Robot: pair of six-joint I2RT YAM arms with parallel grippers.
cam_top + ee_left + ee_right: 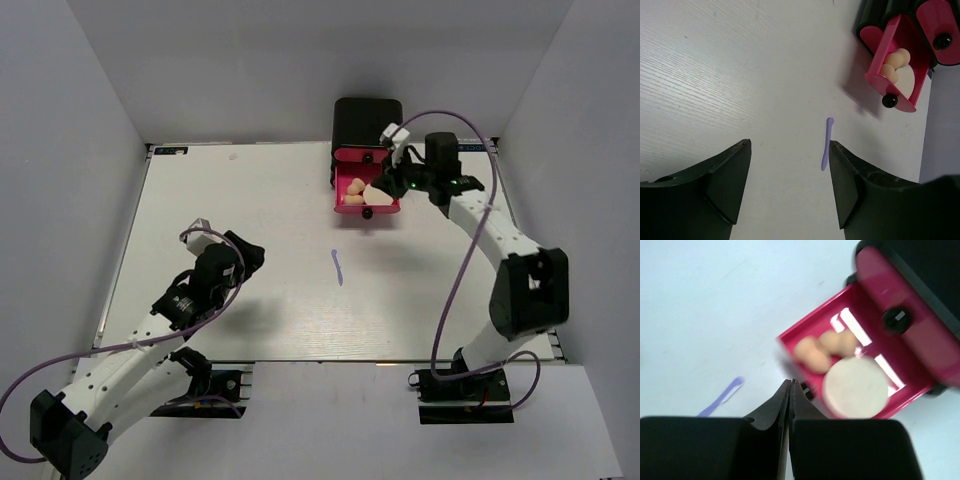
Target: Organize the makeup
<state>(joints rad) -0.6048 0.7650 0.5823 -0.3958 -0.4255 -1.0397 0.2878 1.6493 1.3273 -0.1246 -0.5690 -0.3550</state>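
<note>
A thin purple stick (337,266) lies on the white table's middle; it also shows in the left wrist view (827,144) and the right wrist view (722,397). Two peach sponges (352,198) and a round cream puff (855,387) lie in the open pink drawer (366,207) of the black box (367,122). My right gripper (383,186) is shut and empty, its tips (791,383) over the drawer's front edge by the black knob. My left gripper (250,255) is open and empty; the stick lies just beyond its right finger (845,175). No palettes are in view.
A second pink drawer (940,25) above the open one is closed. The box stands at the table's far edge, right of centre. Grey walls close in on the table's left, right and back.
</note>
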